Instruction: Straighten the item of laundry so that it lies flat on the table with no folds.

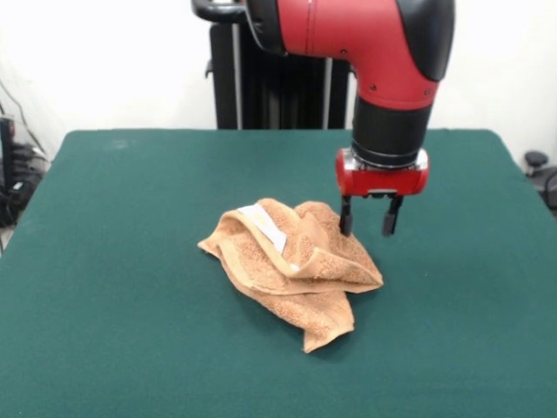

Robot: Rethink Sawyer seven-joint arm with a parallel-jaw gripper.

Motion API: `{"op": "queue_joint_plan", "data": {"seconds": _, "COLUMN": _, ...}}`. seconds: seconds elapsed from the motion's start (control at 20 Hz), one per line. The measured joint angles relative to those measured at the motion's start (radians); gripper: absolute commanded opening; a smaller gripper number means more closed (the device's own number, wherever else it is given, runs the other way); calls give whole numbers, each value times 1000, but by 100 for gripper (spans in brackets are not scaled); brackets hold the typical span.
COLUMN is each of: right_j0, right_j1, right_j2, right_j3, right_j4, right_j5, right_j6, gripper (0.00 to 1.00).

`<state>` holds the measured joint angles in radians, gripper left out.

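The orange-tan terry towel point(291, 266) lies crumpled and folded over itself on the dark green table point(113, 261), a little right of the middle. A white label point(264, 225) shows on its upper fold. My gripper point(369, 224) hangs from the red and black arm just above the towel's far right edge. Its two black fingers point(345, 218) point down with a gap between them and hold nothing. The fingertips are close to the cloth, and I cannot tell whether they touch it.
The black pedestal point(261, 87) stands at the table's far edge. Dark equipment with cables point(13, 174) sits off the table's left side, and a dark object point(541, 174) off its right side.
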<state>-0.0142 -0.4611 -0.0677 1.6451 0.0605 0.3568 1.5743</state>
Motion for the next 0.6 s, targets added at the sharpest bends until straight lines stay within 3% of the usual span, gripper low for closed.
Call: {"op": "queue_joint_plan", "data": {"seconds": 0.6, "right_j0": 0, "right_j1": -41, "right_j2": 0, "right_j3": -2, "right_j4": 0, "right_j5": 0, "right_j6": 0, "gripper": 100}}
